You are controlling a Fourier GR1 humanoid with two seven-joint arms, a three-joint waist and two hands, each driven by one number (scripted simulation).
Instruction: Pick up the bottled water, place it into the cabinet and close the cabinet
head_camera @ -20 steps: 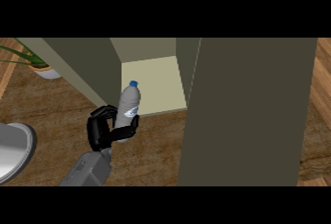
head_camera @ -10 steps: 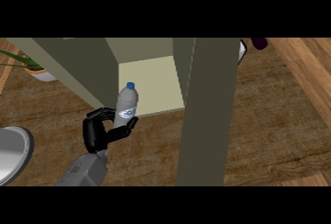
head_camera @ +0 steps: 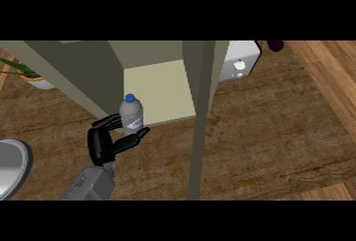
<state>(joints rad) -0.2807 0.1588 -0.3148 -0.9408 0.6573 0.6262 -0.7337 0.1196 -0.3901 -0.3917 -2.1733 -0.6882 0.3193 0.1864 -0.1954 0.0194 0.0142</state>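
The clear plastic water bottle with a blue cap and a white-and-blue label (head_camera: 131, 114) stands upright at about ten o'clock from the view's centre, just at the front lip of the pale cream cabinet shelf (head_camera: 160, 92). The black left hand (head_camera: 108, 139), on its grey forearm (head_camera: 89, 184), is curled round the bottle's lower part from seven o'clock, fingers behind it and thumb in front, both opening to let go of the bottle. The right hand shows nowhere.

The olive-green cabinet door (head_camera: 201, 117) hangs open, seen nearly edge-on as a tall strip at three o'clock from the bottle.

I judge the placing step to be in hand (the bottle is at the threshold, not plainly inside). The next move calls for uncurling the fingers fully and drawing the hand clear before swinging the door closed.
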